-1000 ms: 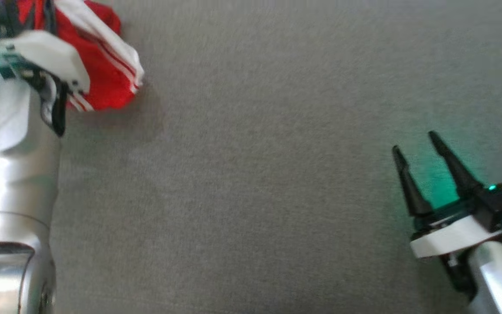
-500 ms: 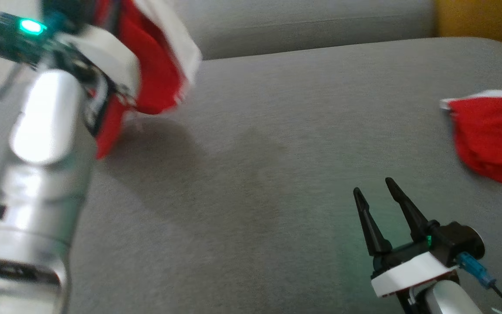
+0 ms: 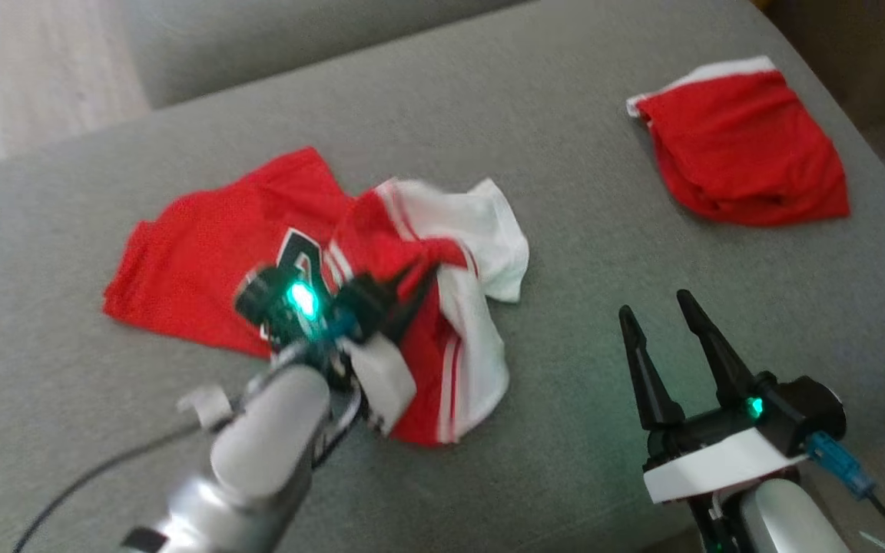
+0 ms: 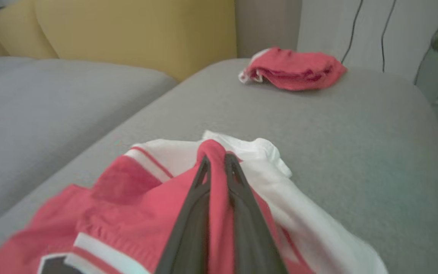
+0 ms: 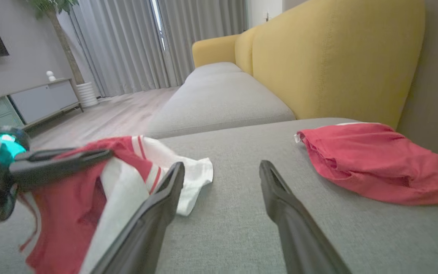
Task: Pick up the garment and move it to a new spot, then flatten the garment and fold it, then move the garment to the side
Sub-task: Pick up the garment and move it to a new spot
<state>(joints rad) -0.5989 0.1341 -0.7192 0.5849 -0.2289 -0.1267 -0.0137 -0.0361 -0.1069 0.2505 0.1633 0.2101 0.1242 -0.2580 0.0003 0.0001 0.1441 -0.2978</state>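
The garment (image 3: 204,261), a red jersey with white trim and a dark number, lies crumpled on the grey sofa cushion (image 3: 581,230), its left part spread flat. My left gripper (image 3: 415,284) is shut on a raised red fold near the white part. In the left wrist view that fold (image 4: 214,152) is pinched between the two dark fingers (image 4: 188,220). My right gripper (image 3: 654,307) hovers open to the right of the garment, nothing between its fingers (image 5: 154,213). The right wrist view shows the garment (image 5: 127,171) and the left gripper (image 5: 63,160) to its left.
A second red garment (image 3: 742,146) lies folded near the cushion's far right corner, and appears as the red pile (image 5: 371,160) beside the yellow sofa back (image 5: 337,57). Another grey cushion (image 5: 219,99) lies beyond. Wooden floor (image 3: 35,69) shows at the upper left.
The head camera has swung, so the whole picture shifted. The garment hung bunched from the left gripper earlier; now it rests partly spread on the cushion, still pinched. The right gripper stays open.
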